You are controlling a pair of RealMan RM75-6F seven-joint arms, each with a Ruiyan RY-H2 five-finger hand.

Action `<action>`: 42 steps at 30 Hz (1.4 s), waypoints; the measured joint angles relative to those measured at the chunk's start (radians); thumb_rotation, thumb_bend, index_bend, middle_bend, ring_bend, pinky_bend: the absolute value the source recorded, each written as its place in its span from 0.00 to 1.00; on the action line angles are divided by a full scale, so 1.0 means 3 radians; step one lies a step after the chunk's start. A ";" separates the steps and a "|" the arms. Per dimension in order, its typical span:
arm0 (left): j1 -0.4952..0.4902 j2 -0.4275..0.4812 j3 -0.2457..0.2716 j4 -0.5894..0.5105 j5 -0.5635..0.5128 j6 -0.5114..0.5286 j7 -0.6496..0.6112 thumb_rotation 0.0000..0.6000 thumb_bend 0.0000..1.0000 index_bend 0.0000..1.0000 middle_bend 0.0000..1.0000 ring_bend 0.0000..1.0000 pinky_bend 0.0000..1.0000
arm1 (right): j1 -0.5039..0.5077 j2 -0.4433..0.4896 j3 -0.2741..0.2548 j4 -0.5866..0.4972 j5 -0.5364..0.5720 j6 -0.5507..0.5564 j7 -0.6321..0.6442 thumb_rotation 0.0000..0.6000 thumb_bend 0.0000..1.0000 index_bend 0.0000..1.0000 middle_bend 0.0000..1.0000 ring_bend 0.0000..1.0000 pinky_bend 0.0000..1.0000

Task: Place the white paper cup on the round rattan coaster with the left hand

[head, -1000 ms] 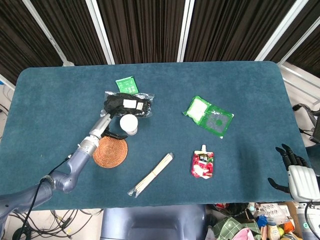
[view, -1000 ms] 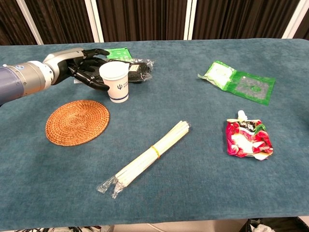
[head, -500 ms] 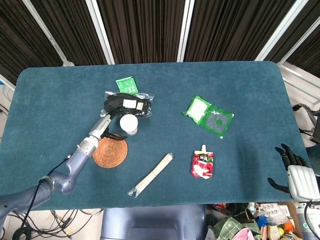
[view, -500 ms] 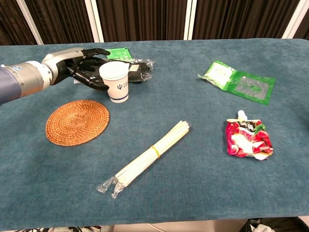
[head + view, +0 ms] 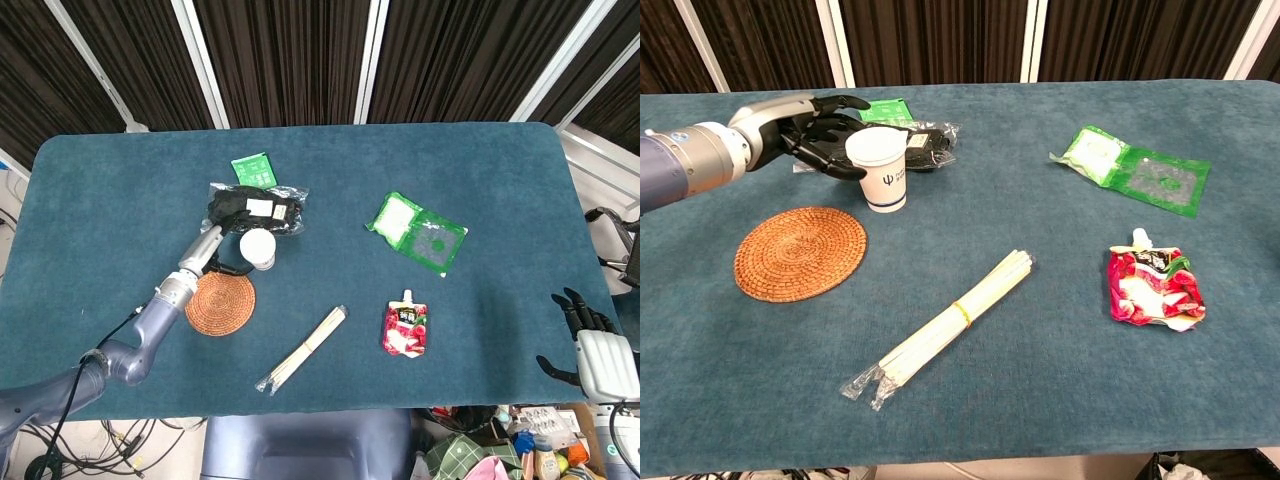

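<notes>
The white paper cup (image 5: 881,168) (image 5: 258,248) stands upright on the blue table, just beyond the round rattan coaster (image 5: 800,252) (image 5: 220,303). My left hand (image 5: 818,136) (image 5: 226,255) hovers just left of the cup's rim, fingers spread and curved toward it, holding nothing. Whether the fingertips touch the cup is unclear. My right hand (image 5: 590,345) rests off the table's right front corner with fingers apart, seen only in the head view.
A black packet in clear wrap (image 5: 925,142) lies right behind the cup, with a green sachet (image 5: 883,109) beyond it. A bundle of wrapped sticks (image 5: 950,325), a red drink pouch (image 5: 1154,289) and a green-and-white packet (image 5: 1130,168) lie to the right.
My left hand has stayed almost in place beside the cup. The cup and coaster have not moved.
</notes>
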 measured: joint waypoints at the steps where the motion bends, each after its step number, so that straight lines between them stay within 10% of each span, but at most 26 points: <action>1: -0.0007 -0.0011 -0.0001 0.0017 -0.0003 -0.0006 0.0002 1.00 0.26 0.12 0.20 0.00 0.00 | 0.0000 0.0000 0.0001 -0.0001 0.0002 0.0000 0.0000 1.00 0.09 0.14 0.04 0.19 0.19; 29: -0.0080 -0.0261 -0.0024 0.0238 -0.0014 0.0126 0.0052 1.00 0.36 0.26 0.33 0.00 0.00 | 0.0004 0.0019 -0.0005 -0.0024 0.0021 -0.0028 0.0015 1.00 0.10 0.14 0.04 0.19 0.19; 42: 0.0251 0.0423 0.0171 -0.0636 0.0255 0.0545 0.0031 1.00 0.33 0.24 0.31 0.00 0.00 | 0.0001 0.0018 -0.0011 -0.0029 0.0007 -0.0016 0.0006 1.00 0.10 0.14 0.04 0.19 0.19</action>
